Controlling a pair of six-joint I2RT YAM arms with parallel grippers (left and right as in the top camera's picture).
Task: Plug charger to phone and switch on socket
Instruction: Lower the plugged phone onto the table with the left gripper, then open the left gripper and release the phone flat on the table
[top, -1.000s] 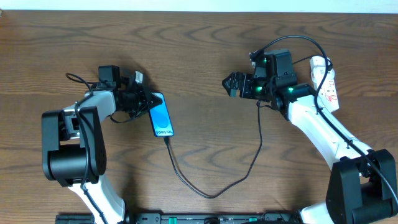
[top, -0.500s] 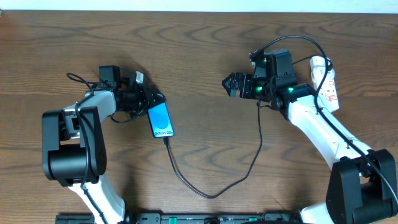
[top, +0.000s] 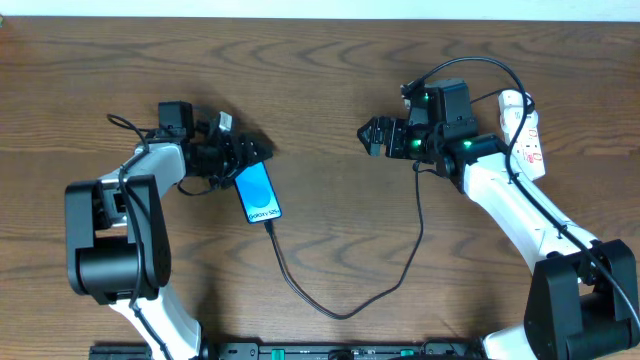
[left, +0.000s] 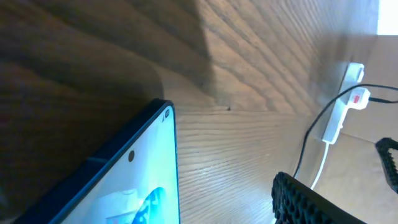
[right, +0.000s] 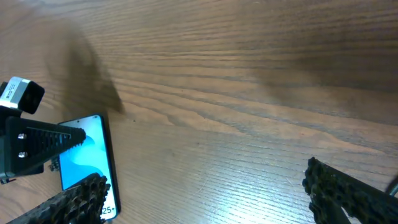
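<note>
**Both claws spread, phone lying cabled on the table**

The dark wooden table (top: 320, 90) fills the scene. The left arm (top: 110, 230) bends in from the lower left and the right arm (top: 520, 215) from the lower right.

The charger cable (top: 345, 313), thin and black, runs from the phone's near end in a long loop toward the front edge. It then climbs up under the right arm's wrist, where I lose it.

The white power strip (top: 528, 135) with red marks lies at the far right. It is partly tucked behind the right arm and well apart from the phone.

The phone (top: 258, 192) lies flat left of centre, blue screen up, slightly slanted.

The left gripper (top: 247, 160) sits at the phone's far end with its fingers spread. In its wrist view bare wood shows between one finger and the phone's edge, so it pinches nothing.

The right gripper (top: 368, 135) hovers over bare wood, fingers wide and empty.

The cable's plug tip (top: 268, 226) meets the phone's near edge; whether it is fully seated I cannot tell.
</note>
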